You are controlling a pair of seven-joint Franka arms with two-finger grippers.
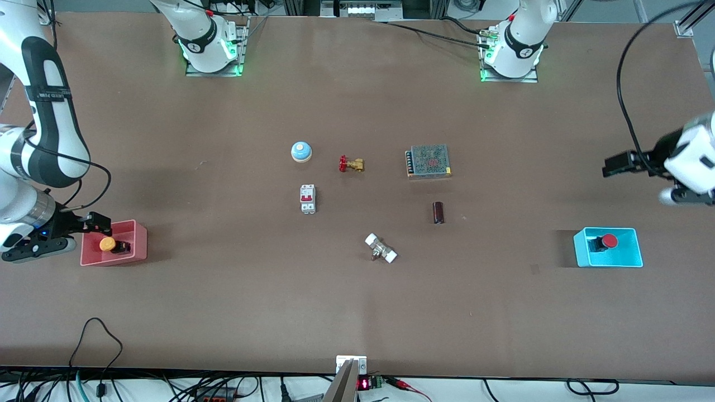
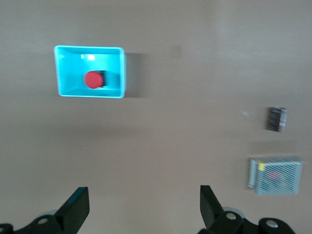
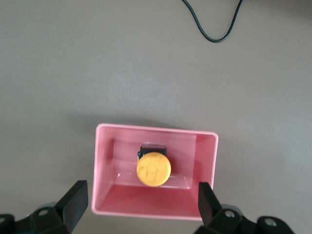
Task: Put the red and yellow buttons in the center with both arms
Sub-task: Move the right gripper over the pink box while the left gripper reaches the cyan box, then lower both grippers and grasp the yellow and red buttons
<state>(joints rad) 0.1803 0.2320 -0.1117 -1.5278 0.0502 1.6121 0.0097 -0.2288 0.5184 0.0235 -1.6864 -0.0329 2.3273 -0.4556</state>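
The right arm runs off the front view's edge at nine o'clock from the table's middle. The left arm does the same at three o'clock, with only its wrist showing. The left gripper and right gripper show their black bodies and fingers. The yellow button hides most of its black body under its cap. The dark cylinder is smeared, its markings unreadable. The white-ended fitting at six o'clock is too small to identify.

Matte brown tabletop; glossy plastic cyan bin, pink bin.

A yellow button sits in a pink bin, a red button in a cyan bin.
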